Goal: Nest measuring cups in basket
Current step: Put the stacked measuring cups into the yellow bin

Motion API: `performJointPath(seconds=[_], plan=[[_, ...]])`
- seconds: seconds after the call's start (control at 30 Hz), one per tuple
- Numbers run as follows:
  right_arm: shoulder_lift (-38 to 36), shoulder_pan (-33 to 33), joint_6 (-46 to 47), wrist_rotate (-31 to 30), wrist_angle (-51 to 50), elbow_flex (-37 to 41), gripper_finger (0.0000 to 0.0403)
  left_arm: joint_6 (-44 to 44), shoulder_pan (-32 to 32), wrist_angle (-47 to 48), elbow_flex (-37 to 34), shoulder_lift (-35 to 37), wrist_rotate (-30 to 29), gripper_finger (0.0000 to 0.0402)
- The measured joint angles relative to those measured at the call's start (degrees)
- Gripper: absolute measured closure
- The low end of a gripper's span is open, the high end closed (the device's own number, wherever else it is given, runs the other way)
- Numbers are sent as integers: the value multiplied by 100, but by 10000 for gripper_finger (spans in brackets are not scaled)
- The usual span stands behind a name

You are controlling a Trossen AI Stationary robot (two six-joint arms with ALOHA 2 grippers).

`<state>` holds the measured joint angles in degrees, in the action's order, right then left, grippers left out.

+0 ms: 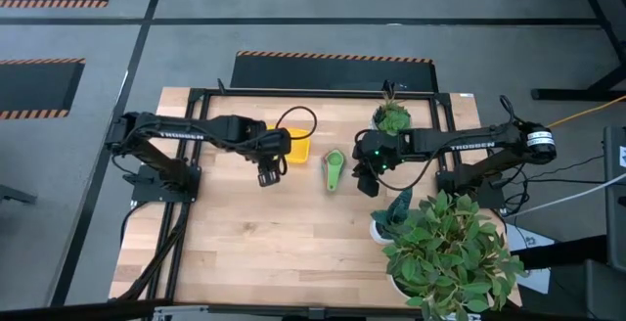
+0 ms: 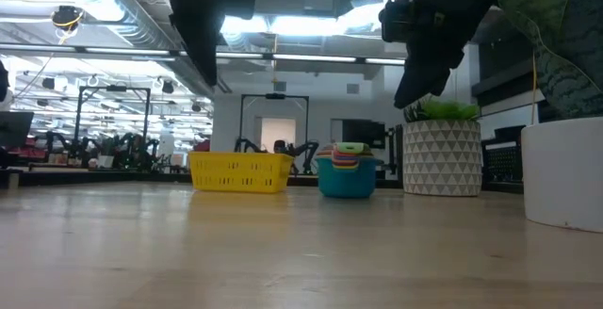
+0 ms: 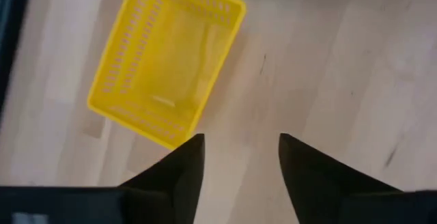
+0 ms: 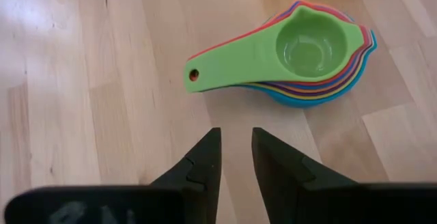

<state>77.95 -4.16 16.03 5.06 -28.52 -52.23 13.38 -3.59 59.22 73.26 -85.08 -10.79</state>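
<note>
The measuring cups (image 4: pixel 300 50) sit nested in one stack with the green one on top. The stack's bottom rests on the table (image 1: pixel 334 170), right of the yellow basket (image 1: pixel 296 150), and the handles point toward the near edge. The basket (image 3: pixel 167 70) stands on the table, and I see nothing inside it. My left gripper (image 3: pixel 239 142) hovers open just near of the basket (image 2: pixel 239 171). My right gripper (image 4: pixel 235 138) hangs above the table just right of the stack (image 2: pixel 348 172), toward the near side. Its fingers are a narrow gap apart and touch nothing.
A white patterned plant pot (image 2: pixel 443 158) stands beyond the right gripper, near the far edge (image 1: pixel 391 120). A big leafy plant in a white pot (image 1: pixel 445 248) fills the near right corner. Bare wood lies in the near middle and left of the table (image 1: pixel 254 252).
</note>
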Motion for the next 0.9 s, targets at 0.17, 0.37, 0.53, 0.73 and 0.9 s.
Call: performJointPath(seconds=[0.17,0.37,0.53,0.73,0.9], plan=[[0,0,0,2,-12,0,315,17,-169,125,5,-89,526,204],[-8,0,-6,3,-28,0,315,-244,-260,374,4,-117,818,204],[-182,15,0,2,-127,0,315,-138,-251,974,-1,29,1190,206],[-546,201,-2,-516,-442,0,315,279,-213,509,-747,867,1445,206],[-783,284,11,-681,-511,0,315,1081,-213,-324,-2137,1941,1945,207]])
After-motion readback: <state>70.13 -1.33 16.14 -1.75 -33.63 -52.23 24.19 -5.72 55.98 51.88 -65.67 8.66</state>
